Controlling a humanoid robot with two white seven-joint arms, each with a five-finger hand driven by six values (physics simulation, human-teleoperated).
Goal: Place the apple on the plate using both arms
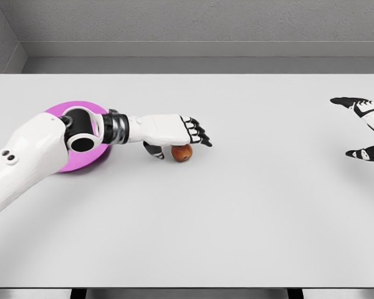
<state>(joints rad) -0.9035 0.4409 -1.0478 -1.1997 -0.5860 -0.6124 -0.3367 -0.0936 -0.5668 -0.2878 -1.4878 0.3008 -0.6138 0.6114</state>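
Red-brown and small, the apple [182,152] is sitting on the white table [237,218], just right of the pink plate [65,163] and apart from it. Your left hand [177,132] is hovering directly over the fruit, palm down, with the dark fingertips [199,136] reaching out past it and the thumb [154,150] hanging down on the plate side. The fingers are lying stretched rather than curled, and nothing is clamped yet; whether the thumb is touching the apple's skin is too close to call from this view.

For this grasp, you are wanting the apple centred under the palm, not under the knuckles. As it looks now, the fruit is sitting below the finger bases, so consider lowering the hand straight down and curling the fingers around the far side while the thumb is pressing from the near side. A round, smooth fruit is likely to roll if one side is pushed first, so close both sides together.

Your left forearm is lying across the plate and hiding much of it, so only the rim is showing on both sides of the elbow. Judge the carry accordingly: lift first, then pull back toward the plate.

Your right hand [364,128] is waiting at the far right edge, well apart from the apple, fingers spread and holding nothing.
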